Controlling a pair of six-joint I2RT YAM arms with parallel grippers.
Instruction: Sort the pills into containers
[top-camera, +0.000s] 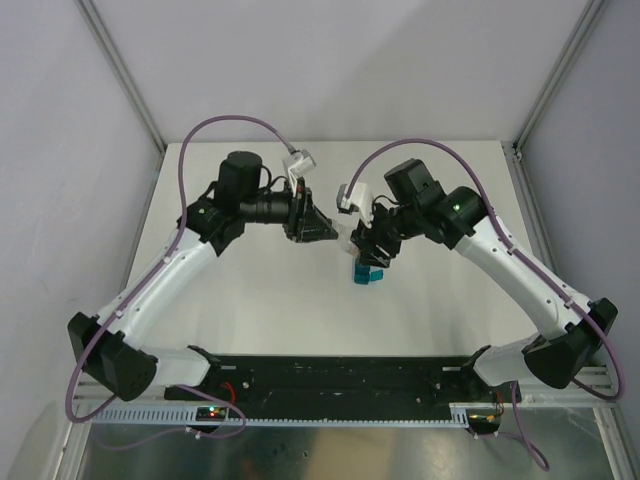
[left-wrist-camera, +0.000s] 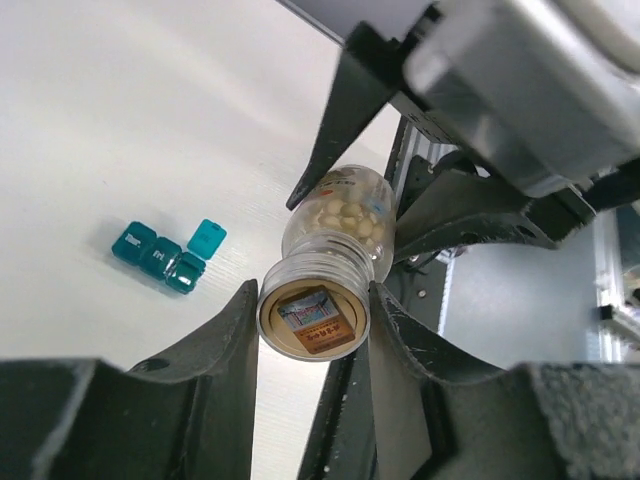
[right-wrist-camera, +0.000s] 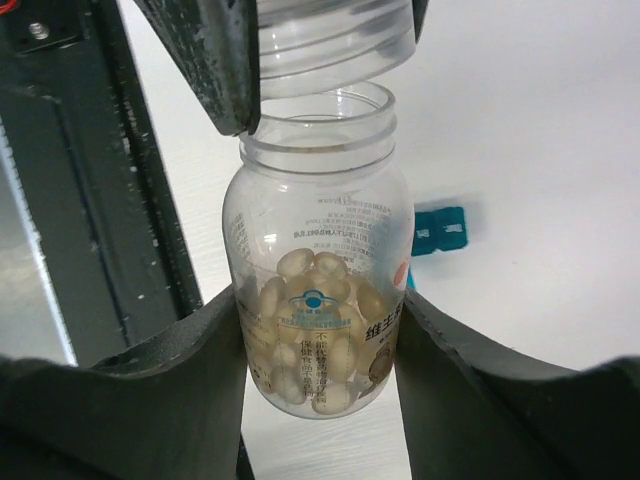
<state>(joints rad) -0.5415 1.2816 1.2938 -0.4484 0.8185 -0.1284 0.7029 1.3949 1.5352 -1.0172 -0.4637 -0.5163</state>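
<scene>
A clear bottle (right-wrist-camera: 320, 240) half full of pale pills (right-wrist-camera: 320, 340) hangs above the table, and my right gripper (right-wrist-camera: 322, 300) is shut on its body. Its clear screw cap (left-wrist-camera: 312, 320) sits between the fingers of my left gripper (left-wrist-camera: 314, 295), which is shut on it. In the right wrist view the cap (right-wrist-camera: 335, 45) stands just off the bottle's threaded neck. The two grippers meet over the middle of the table (top-camera: 345, 235). The teal containers (left-wrist-camera: 160, 255) lie on the table below, one lid flipped open (left-wrist-camera: 207, 238). The containers also show in the overhead view (top-camera: 365, 273).
The white tabletop (top-camera: 300, 320) is bounded by grey walls and metal posts (top-camera: 125, 75). A black rail (top-camera: 340, 375) carrying the arm bases runs along the near edge.
</scene>
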